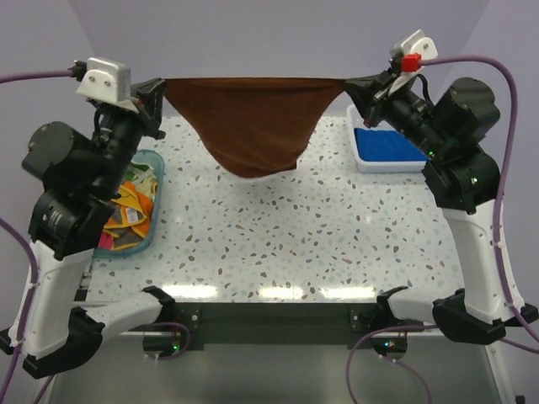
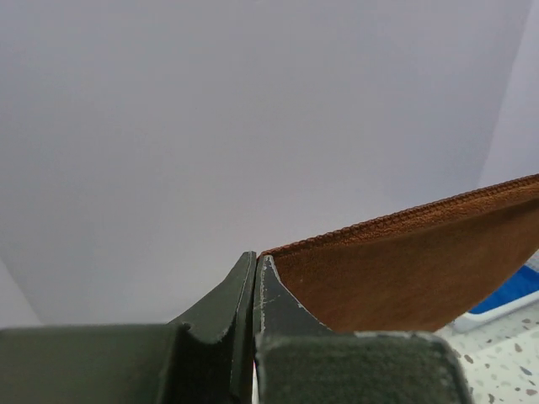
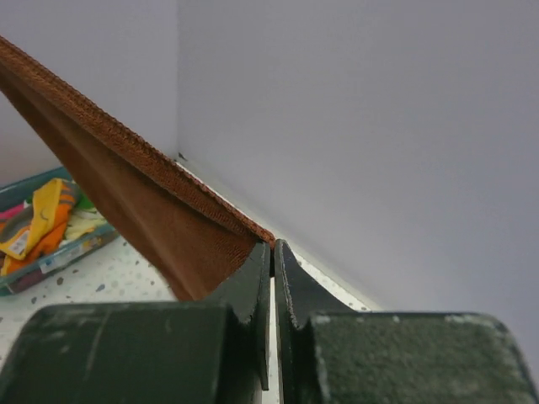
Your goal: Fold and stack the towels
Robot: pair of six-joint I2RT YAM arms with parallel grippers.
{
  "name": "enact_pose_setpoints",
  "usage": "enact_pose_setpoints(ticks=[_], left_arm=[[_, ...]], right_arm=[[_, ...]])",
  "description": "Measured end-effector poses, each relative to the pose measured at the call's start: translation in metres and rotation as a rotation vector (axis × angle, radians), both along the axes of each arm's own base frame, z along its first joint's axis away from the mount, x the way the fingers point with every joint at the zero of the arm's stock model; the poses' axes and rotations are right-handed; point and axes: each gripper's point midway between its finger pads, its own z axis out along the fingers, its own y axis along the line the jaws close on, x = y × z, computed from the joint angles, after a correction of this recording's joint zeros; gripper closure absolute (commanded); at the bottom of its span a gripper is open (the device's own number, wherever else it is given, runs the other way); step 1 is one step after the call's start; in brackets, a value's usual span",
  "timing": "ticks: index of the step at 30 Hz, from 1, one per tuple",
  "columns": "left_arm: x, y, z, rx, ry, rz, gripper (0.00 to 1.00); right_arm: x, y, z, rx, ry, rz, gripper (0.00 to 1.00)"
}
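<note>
1. Pinching one top corner of the rust brown towel (image 1: 253, 126) in the left gripper (image 1: 156, 97), jaws pressed together on the hem with barely a gap between them.
2. Pinching the opposite top corner in the right gripper (image 1: 358, 87), jaws clamped just as tight on the cloth edge.
3. Holding that towel up in the air over the far part of the table (image 1: 278, 244), top edge pulled nearly straight from one gripper to the other, close to the back wall (image 1: 269, 38).
4. Letting the middle sag in a rounded belly, lowest point roughly midway between the two grips; touching the speckled top or hanging clear of it, impossible to tell from overhead.
5. Looking along the left wrist view: stitched hem running up and away to the right from the closed fingertips.
6. Looking along the right wrist view: same hem climbing to the upper left from the closed tips.
7. Spotting the royal blue towel (image 1: 389, 145) lying flat inside the white basket (image 1: 360, 160) at the far right, just beside the right gripper.
8. Spotting a jumble of orange, yellow and green towels (image 1: 130, 206) heaped in the teal tub (image 1: 157, 168) on the left side, partly hidden behind the left arm (image 1: 76, 177).
</note>
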Motion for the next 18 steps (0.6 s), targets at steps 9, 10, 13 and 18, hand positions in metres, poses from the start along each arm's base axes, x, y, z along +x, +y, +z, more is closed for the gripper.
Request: enact_pose_setpoints(ticks=[9, 10, 13, 18], left_arm=[[-0.034, -0.005, 0.031, -0.019, -0.067, -0.124, 1.00], [-0.031, -0.006, 0.028, -0.021, -0.056, -0.117, 1.00], [-0.011, -0.006, 0.015, -0.016, -0.010, -0.059, 1.00], [0.065, -0.006, -0.047, 0.042, 0.144, 0.159, 1.00]], right_arm=[[-0.049, -0.009, 0.053, 0.026, -0.144, 0.058, 1.00], [-0.048, -0.009, 0.052, 0.024, -0.143, 0.056, 1.00], [-0.035, -0.007, 0.041, 0.016, -0.119, 0.038, 1.00], [0.031, 0.001, -0.012, -0.022, 0.005, -0.060, 1.00]])
